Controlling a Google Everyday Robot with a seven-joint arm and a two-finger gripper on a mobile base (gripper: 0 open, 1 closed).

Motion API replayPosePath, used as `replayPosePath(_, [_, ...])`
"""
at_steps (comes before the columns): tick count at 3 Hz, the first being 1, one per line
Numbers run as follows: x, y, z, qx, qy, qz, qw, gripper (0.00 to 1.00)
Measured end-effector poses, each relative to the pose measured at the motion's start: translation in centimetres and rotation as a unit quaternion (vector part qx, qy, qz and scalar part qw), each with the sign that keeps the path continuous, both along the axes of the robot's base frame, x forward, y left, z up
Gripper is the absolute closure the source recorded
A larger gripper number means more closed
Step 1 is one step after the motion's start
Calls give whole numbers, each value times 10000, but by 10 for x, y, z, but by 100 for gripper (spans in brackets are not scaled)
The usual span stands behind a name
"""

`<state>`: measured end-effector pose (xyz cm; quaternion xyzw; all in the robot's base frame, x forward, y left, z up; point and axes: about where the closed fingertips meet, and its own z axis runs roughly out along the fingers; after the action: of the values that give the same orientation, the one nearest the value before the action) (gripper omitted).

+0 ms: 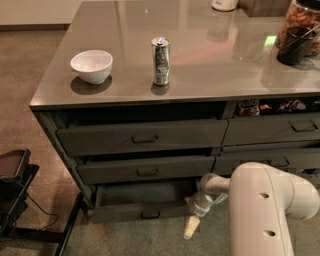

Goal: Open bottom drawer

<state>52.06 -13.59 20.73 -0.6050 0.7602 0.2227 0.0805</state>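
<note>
Glossy grey worktop [210, 70] throwing back soft reflections, with a green glint [270, 40] near its right end. Brown speckled floor [30, 65] runs off left to a pale wall base [35, 12]. Bottom left, a black stand [12, 190] with a cable [42, 210] trailing from it. The claw [191, 229] hangs low by the floor, in front of the drawer cabinet [100, 137].

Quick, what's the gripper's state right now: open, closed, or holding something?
Gripper: open; it is low beside the right end of the bottom drawer.
</note>
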Motion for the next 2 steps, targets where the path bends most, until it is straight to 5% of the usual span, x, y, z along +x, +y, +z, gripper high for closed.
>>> replayPosePath(2, [-38, -5, 33, 251, 981, 414, 9940, 0])
